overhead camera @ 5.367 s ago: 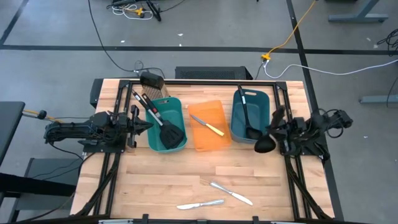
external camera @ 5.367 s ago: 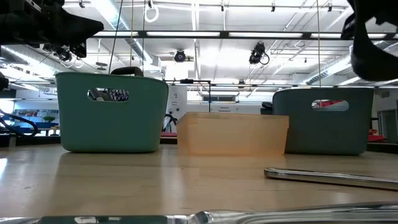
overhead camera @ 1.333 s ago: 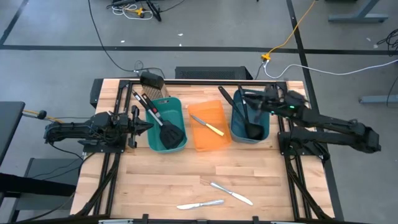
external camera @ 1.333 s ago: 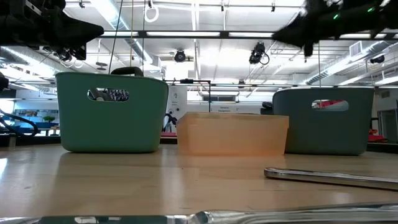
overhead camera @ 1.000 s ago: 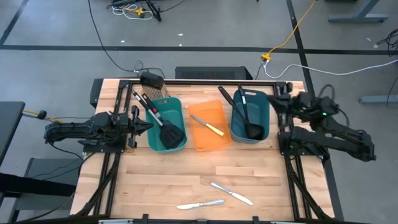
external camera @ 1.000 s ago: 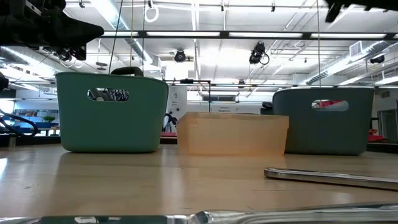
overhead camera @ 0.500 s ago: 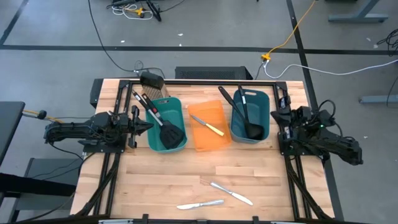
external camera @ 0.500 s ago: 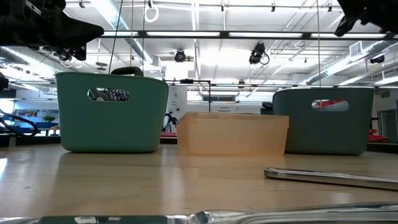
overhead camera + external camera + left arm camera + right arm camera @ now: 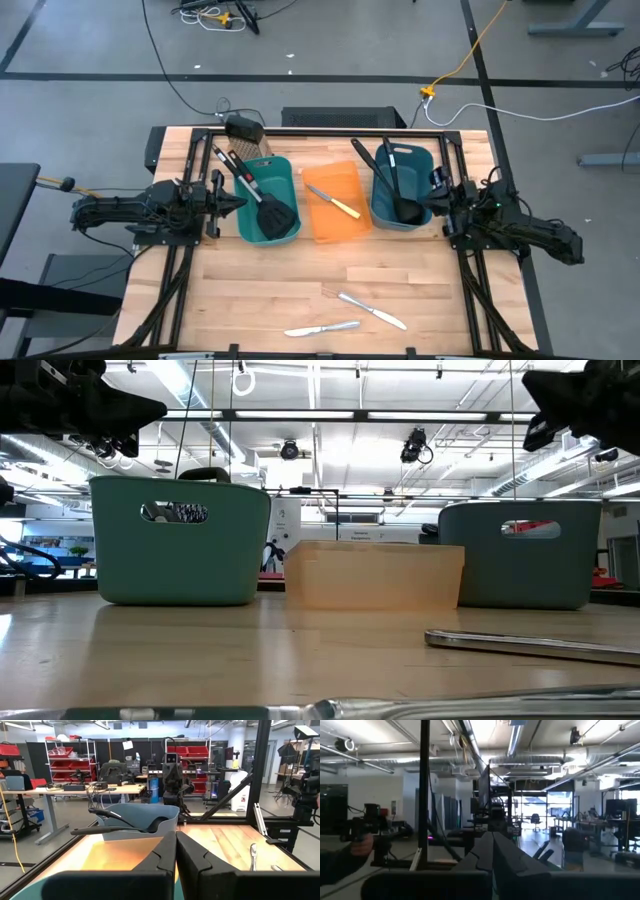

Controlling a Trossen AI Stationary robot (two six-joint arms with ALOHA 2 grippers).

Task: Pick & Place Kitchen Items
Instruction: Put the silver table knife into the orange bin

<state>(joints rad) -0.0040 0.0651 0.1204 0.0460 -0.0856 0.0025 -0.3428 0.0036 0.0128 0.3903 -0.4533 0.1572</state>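
Both spatulas [image 9: 262, 205] in left teal bin [image 9: 287, 175]; both ladles [image 9: 395, 195] in right blue bin [image 9: 428, 158]; yellow-handled knife [image 9: 334, 202] in middle orange bin [image 9: 345, 228]. Two silver knives [image 9: 355, 313] left, near edge. Left gripper [image 9: 236, 201], right gripper [image 9: 436, 203] both clenched, empty

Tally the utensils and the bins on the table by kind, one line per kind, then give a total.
Spatulas: 2, in the teal bin at and
Ladles: 2, in the blue bin at and
Silver knives: 2, on the table at and
Yellow-handled knife: 1, in the orange bin at
Bins: 3
Total: 10
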